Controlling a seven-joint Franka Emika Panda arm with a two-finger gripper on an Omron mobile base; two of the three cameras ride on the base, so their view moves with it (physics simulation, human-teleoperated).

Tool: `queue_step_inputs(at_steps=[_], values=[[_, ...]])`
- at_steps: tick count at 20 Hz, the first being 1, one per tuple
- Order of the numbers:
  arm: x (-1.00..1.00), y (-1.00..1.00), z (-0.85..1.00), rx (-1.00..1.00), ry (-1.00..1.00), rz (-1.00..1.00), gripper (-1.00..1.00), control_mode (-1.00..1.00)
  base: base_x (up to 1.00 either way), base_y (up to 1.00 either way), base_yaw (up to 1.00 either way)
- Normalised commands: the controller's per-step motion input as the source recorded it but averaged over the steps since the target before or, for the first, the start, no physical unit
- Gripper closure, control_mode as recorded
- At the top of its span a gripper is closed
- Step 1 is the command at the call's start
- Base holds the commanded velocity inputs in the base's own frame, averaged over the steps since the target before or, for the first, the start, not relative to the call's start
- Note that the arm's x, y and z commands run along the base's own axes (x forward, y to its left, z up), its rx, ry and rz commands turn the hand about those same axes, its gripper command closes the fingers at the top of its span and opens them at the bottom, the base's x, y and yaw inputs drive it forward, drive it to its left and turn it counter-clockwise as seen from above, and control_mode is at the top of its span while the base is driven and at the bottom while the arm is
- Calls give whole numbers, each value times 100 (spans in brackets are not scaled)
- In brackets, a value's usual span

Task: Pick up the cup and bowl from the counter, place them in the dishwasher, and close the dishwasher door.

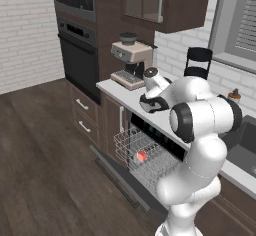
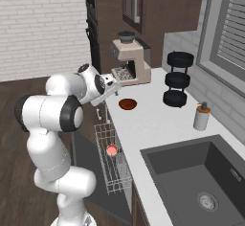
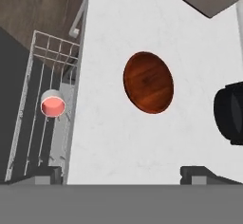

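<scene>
Hand view shows you the pincer (image 3: 121, 174) spread wide and empty above the shallow round reddish-brown bowl (image 3: 148, 82) on the white bench (image 3: 118, 137), presumably lining up, while the small white pink-lined cup (image 3: 52, 103) sits in the dishwasher's wire rack (image 3: 33, 123).

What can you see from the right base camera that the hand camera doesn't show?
Right base view alone: the coffee machine's upper part, the soap bottle, the sink, the window and the robot's arm with its tool above the counter's edge.

Hand view alone: the bowl's inside from straight above, wood-grained, and the tool's two fingertips apart at the bottom.

Both: the bowl on the counter, the cup sitting in the dishwasher's rack, and the black tiered rack.
</scene>
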Motion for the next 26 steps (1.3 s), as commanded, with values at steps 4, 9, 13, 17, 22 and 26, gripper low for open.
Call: queue_step_inputs(at_steps=[4,9,13,17,22,26], values=[[15,-8,-40,-8,0,0,-100,-100,0,0,0],[22,-11,-36,-3,0,0,-100,-100,0,0,0],[43,-19,-31,0,0,1,-100,-100,0,0,0],[47,-18,-34,0,0,3,-100,-100,0,0,0],[55,-5,-29,2,0,5,-100,-100,0,0,0],[62,0,-22,5,0,7,-100,-100,0,0,0]])
